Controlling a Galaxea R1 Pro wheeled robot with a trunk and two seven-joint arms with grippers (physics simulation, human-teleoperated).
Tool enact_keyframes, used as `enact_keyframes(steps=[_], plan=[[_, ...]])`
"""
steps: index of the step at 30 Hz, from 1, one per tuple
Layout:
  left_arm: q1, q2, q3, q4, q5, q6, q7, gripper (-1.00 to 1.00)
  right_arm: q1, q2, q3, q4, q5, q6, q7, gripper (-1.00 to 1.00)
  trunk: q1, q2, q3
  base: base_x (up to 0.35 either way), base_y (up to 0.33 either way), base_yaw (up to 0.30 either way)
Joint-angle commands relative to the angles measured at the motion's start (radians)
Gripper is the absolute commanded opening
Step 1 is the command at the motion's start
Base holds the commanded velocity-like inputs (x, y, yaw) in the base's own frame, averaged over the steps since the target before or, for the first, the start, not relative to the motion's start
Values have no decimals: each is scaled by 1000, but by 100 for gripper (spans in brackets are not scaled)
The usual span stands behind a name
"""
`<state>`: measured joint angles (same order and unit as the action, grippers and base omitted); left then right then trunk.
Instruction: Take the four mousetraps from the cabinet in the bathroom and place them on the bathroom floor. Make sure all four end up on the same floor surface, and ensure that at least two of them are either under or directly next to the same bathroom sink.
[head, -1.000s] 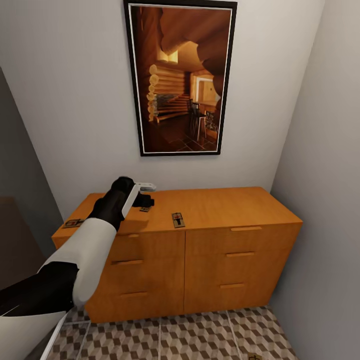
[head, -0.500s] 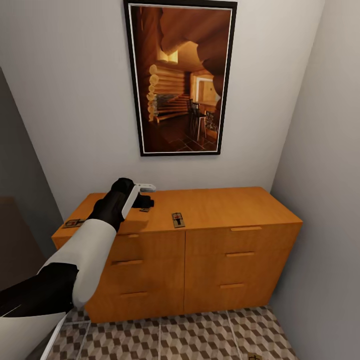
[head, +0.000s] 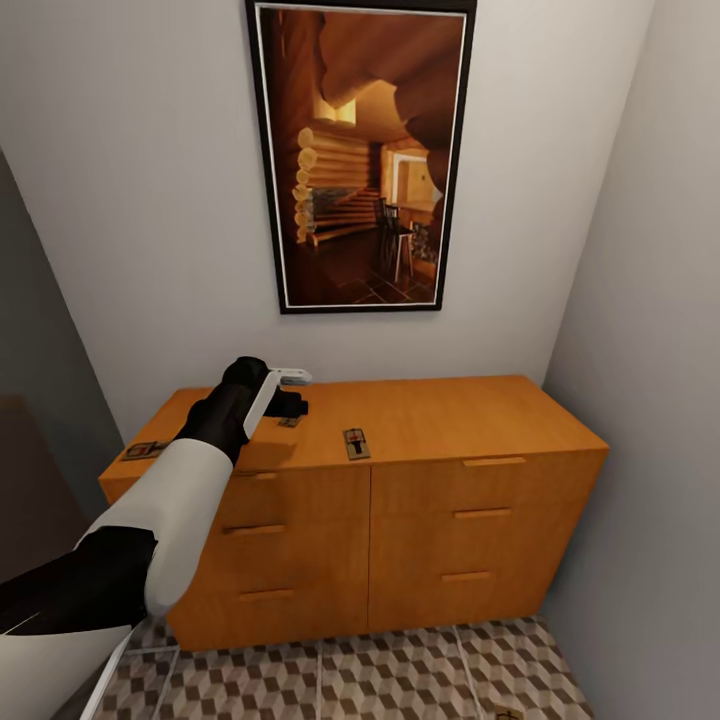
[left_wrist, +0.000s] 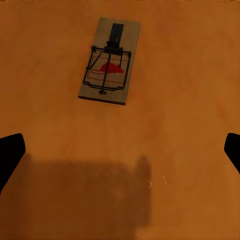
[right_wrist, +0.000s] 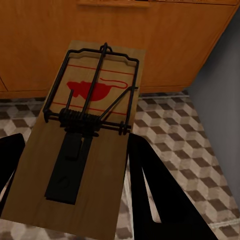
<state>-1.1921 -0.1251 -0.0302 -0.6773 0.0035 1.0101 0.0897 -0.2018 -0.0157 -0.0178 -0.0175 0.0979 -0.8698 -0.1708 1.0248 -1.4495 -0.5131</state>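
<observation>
While the right gripper (right_wrist: 75, 165) clamps 1 mousetrap (right_wrist: 85, 135), the left gripper (left_wrist: 120, 150) hangs wide open, empty, over another mousetrap (left_wrist: 110, 61) on the cabinet (head: 480, 410); 2 more lie along its front edge.

Four mousetraps (head: 356, 442) (head: 145, 450) (head: 290, 421) (right_wrist: 85, 135), one cabinet (head: 480, 410), one framed picture (head: 360, 160).

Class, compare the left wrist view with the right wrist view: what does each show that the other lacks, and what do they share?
Left wrist view: a mousetrap lying free on the cabinet's smooth top, ahead of the open left gripper. Right wrist view: a mousetrap between the right gripper's fingers, above the cube-patterned floor, facing the drawer fronts. Shared: a mousetrap, orange-brown wood and dark fingertips.
</observation>
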Motion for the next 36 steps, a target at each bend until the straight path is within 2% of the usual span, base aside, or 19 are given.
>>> enact_keyframes(steps=[1, 26, 36], plan=[[0, 0, -2, -1, 1, 4, 4, 100, -1, 1, -2, 1, 6, -3, -3, -100, 0, -1, -1, 114, 0, 0], [5, 7, -1, -2, 1, 4, 4, 100, -1, 8, -2, 1, 6, -3, -3, -100, 0, -1, -1, 31, 0, 0], [5, 7, 0, -8, 1, 4, 4, 100, -1, 9, -2, 1, 6, -2, -3, -100, 0, -1, -1, 207, 0, 0]])
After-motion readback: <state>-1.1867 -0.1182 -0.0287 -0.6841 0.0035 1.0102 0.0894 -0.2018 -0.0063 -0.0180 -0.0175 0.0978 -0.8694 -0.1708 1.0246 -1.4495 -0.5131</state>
